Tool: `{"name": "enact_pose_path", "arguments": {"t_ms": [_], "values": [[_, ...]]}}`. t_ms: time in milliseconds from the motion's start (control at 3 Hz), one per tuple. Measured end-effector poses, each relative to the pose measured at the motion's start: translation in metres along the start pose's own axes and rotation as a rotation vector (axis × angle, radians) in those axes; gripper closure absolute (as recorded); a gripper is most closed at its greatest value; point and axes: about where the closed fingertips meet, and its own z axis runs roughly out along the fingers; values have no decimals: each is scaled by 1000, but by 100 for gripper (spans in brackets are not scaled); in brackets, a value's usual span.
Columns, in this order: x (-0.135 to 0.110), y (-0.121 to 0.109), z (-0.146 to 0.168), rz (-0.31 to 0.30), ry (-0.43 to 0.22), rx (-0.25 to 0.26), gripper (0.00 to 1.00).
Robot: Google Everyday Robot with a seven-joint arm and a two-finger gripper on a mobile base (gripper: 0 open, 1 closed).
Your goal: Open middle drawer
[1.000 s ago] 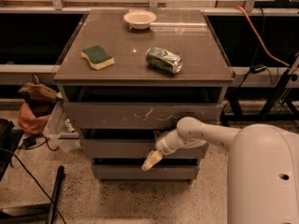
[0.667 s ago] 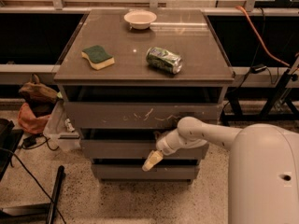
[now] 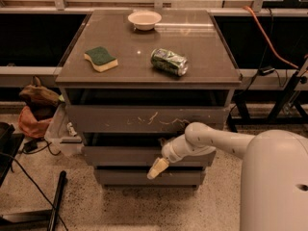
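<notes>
Three stacked fronts: the middle drawer [image 3: 120, 156] sits between the scratched top drawer [image 3: 110, 118] and the short bottom drawer [image 3: 125, 177]. Gripper [image 3: 157, 169] hangs at its lower edge near centre, tip angled down-left; it's fully open; can't tell if it touches the front. Arm [image 3: 214, 141] extends from the right across the drawer's right half.

One high view, looking down at cabinet [image 3: 126, 70] front, gripper [image 3: 158, 168] low centre
</notes>
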Motion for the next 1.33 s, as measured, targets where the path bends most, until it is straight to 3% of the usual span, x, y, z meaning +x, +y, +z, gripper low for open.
{"name": "enact_pose_path", "arguments": {"t_ms": [1000, 1333], "values": [[10, 52, -11, 74, 11, -46, 0], [10, 52, -11, 74, 11, -47, 0]]}}
